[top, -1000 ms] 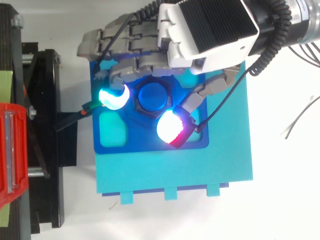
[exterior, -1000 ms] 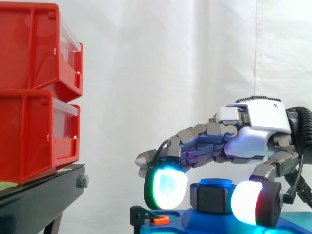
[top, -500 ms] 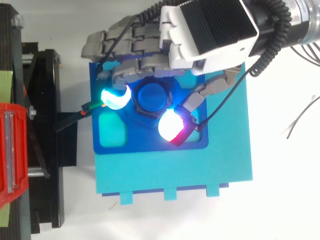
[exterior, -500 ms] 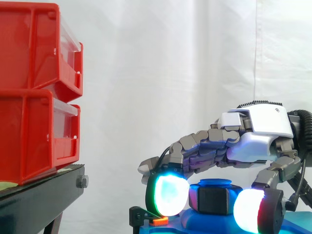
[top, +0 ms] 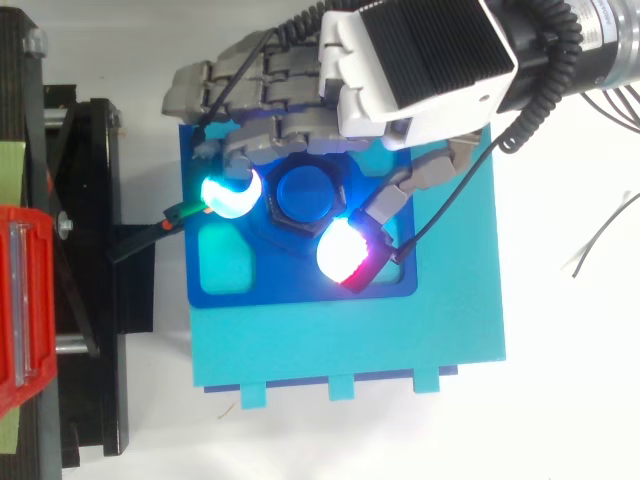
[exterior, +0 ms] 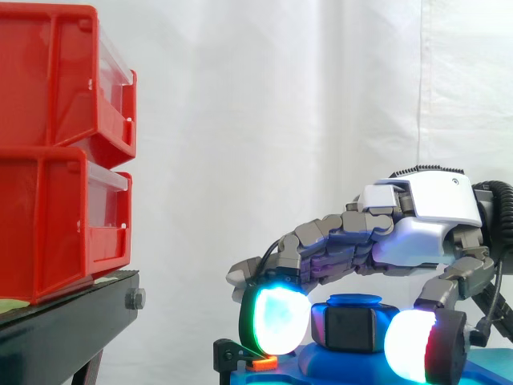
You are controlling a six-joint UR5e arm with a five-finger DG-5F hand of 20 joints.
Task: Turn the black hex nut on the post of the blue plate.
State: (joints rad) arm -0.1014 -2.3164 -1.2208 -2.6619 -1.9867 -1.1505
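Overhead, the hand (top: 420, 60) covers one edge of the blue plate (top: 300, 285) and part of the black hex nut (exterior: 351, 329), which sits near the plate's middle on the upright post (top: 303, 193), axis vertical. Curled fingers and thumb clamp glowing pads (top: 228, 196) on opposite sides of the nut. What the stacked red bins (exterior: 48, 224) hold cannot be made out.

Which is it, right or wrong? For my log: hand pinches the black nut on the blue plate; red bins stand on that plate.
Wrong: the bins stand on the black stand, left of the plate, per the side view. The hand does pinch the nut.
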